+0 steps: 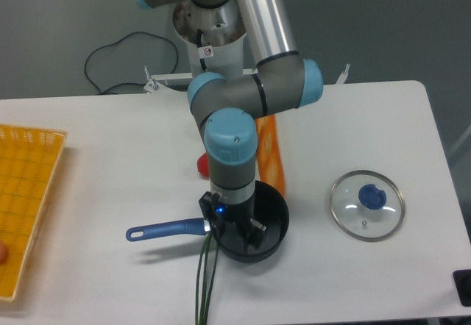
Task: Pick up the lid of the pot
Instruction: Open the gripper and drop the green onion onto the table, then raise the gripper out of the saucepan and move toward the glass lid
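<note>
The gripper (237,238) points down over the left part of a black pan (274,245); its dark fingertips blend into the pan, so their opening cannot be made out. The pot lid (346,218) is a round clear glass one with a metal rim and a blue knob (372,197). It lies flat at the right side of the table, well to the right of the gripper and apart from the pan.
Long green strands (207,277) run from beside the gripper to the bottom edge. The pan's blue handle (165,229) points left. Behind stand an orange elongated object (269,156) and a red item (203,165). A yellow crate (26,193) is at far left.
</note>
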`<state>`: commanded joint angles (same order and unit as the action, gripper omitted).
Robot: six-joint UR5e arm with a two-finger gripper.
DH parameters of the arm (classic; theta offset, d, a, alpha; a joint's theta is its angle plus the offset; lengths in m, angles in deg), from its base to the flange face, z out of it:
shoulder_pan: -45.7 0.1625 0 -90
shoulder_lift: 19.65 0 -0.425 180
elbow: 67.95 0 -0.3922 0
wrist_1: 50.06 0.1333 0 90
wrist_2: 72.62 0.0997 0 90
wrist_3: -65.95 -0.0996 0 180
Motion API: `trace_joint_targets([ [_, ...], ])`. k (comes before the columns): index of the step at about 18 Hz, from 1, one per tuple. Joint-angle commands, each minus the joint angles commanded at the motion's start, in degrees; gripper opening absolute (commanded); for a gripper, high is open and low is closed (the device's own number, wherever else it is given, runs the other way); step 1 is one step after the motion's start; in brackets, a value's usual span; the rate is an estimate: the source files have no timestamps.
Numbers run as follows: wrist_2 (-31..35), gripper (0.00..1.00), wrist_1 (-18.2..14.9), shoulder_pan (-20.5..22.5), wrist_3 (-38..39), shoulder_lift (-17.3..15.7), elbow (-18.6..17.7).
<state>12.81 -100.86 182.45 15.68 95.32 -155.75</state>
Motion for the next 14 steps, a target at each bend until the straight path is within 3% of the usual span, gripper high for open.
trace_joint_targets([
  [7,0.1,0.99,-0.4,2.4,-0.4,-2.7,-0.1],
  [11,0.1,0.99,-3.4,3.4,-0.6,-3.8,-0.1],
  [14,0.2,0.99,-3.4,3.6,-0.6,-4.5,-0.3],
])
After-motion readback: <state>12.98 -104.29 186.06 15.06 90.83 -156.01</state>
